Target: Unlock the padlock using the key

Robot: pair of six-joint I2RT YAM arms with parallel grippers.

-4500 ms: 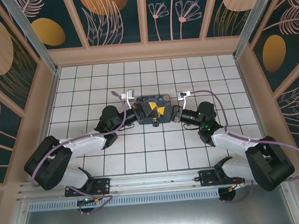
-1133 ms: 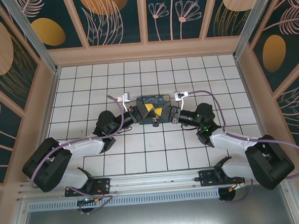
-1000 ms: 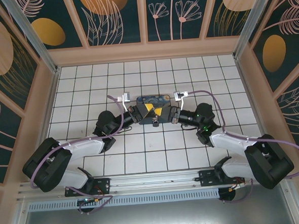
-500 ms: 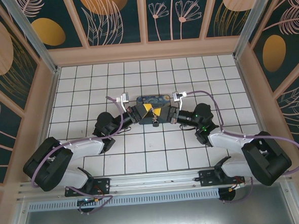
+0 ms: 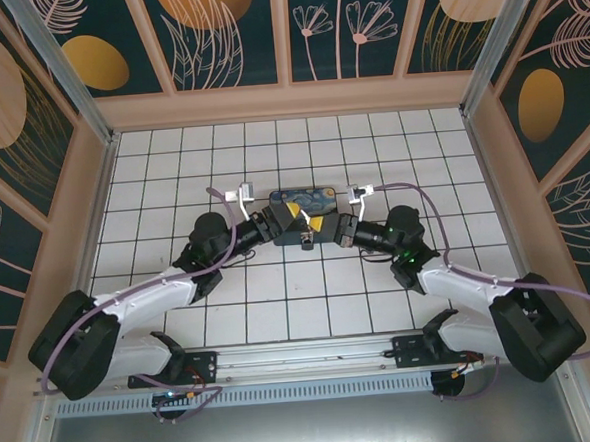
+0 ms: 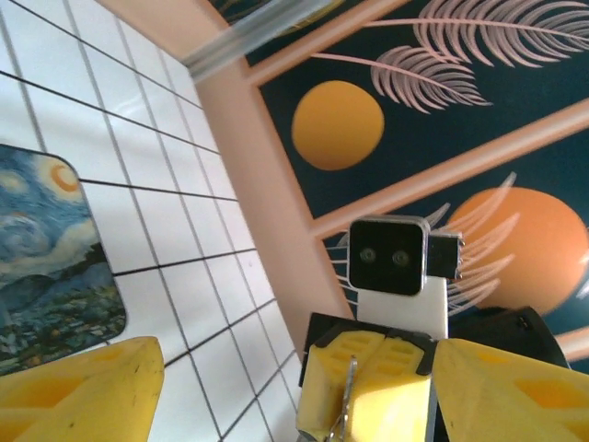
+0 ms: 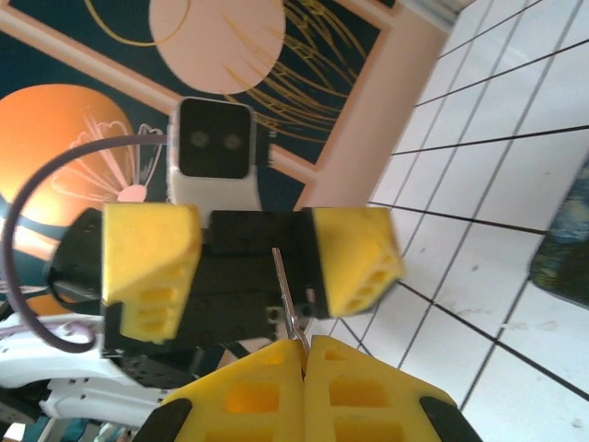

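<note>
At mid-floor, just short of the blue tin: right gripper pinching the key, left gripper wide open.

Nearest my bases, on the white tiled floor, the padlock shows as a small dark speck just on the near side of my two sets of fingertips; lying or hanging, I cannot tell. Just past it my right gripper is closed pad to pad on the key, whose thin silvery blade sticks out from between the yellow pads and points at my left arm. My left gripper faces it head-on, its yellow fingers spread far apart and gripping nothing. Just beyond both tips the blue tin lies flat on the tiles, swirly painted face up; its inside is hidden from me.
</note>
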